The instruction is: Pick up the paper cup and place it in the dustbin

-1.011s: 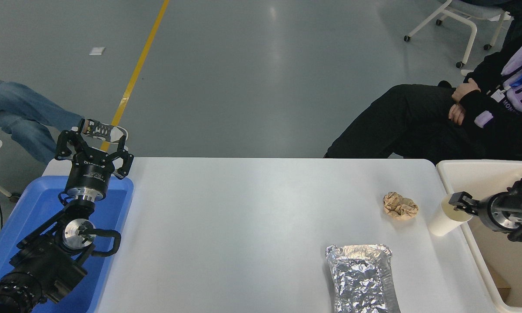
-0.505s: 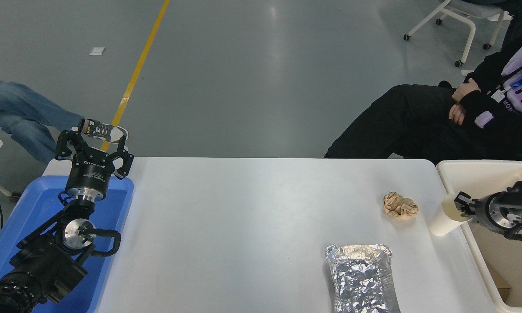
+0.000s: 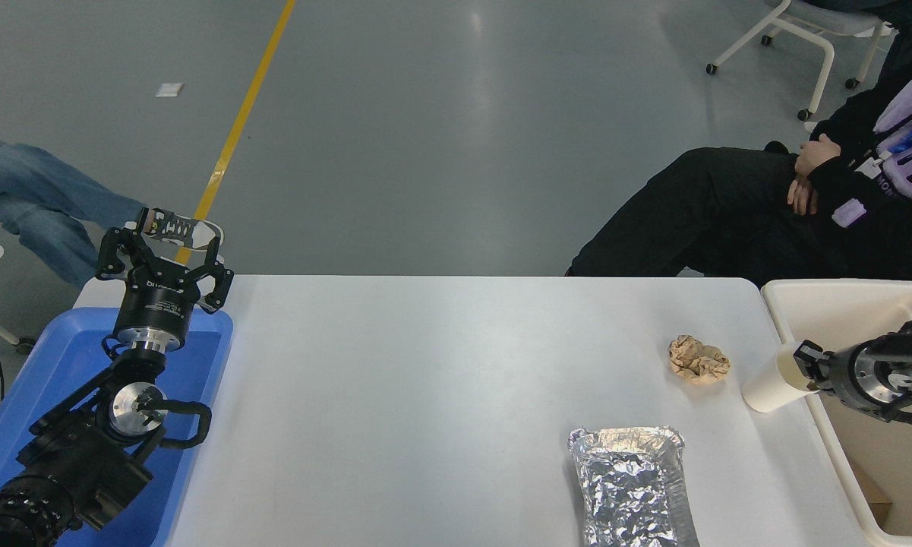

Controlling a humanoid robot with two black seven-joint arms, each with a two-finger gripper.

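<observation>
The off-white paper cup is at the table's right edge, tilted with its mouth toward the right, just left of the cream dustbin. My right gripper reaches in from the right over the dustbin's left rim and is shut on the cup's rim. The cup's base is low over the table; I cannot tell if it touches. My left gripper is parked open at the lower left, above the blue tray.
A crumpled brown paper ball lies just left of the cup. A silver foil container sits at the front. A blue tray is at the left edge. A person sits beyond the far right corner; a leg shows far left.
My right gripper has sunk slightly and the cup in it has tipped further over, its base shifting a little to the left. The left arm has not moved.
</observation>
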